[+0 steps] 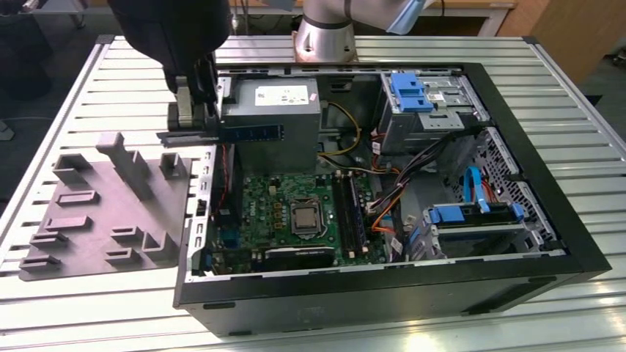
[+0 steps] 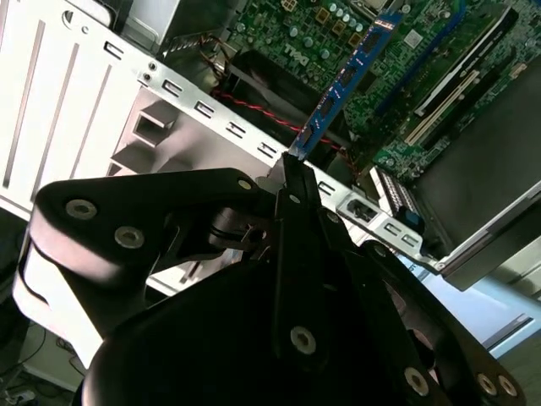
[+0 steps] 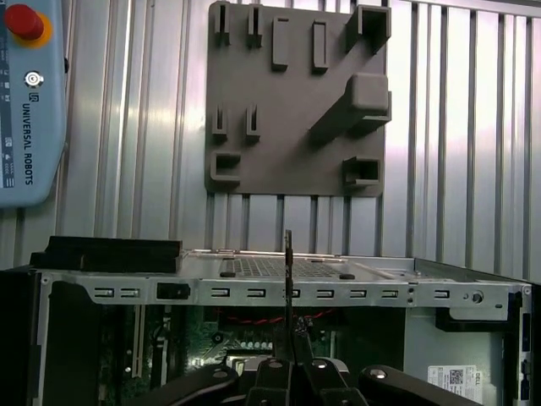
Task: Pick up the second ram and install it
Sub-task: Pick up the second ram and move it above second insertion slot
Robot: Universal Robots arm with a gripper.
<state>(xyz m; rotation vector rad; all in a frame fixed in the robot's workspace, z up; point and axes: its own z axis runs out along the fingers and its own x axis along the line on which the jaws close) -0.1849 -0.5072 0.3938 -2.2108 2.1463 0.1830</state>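
Claw [image 1: 193, 133] clamped on one end of the memory stick [image 1: 256, 132], which is held on edge in the air, pointing out over the open computer case [image 1: 391, 293]. Green circuit board [image 1: 264, 205] lies below, inside. Grey tray [image 1: 98, 213] sits beside the case on the slatted table [image 1: 117, 308], at the exterior view's left.

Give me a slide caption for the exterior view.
Pincer grips the second ram over the open computer case, near its power supply.

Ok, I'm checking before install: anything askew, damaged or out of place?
Nothing stands out. The thin blue-green memory stick sits straight in the black gripper, above the open black computer case; no damage shows.
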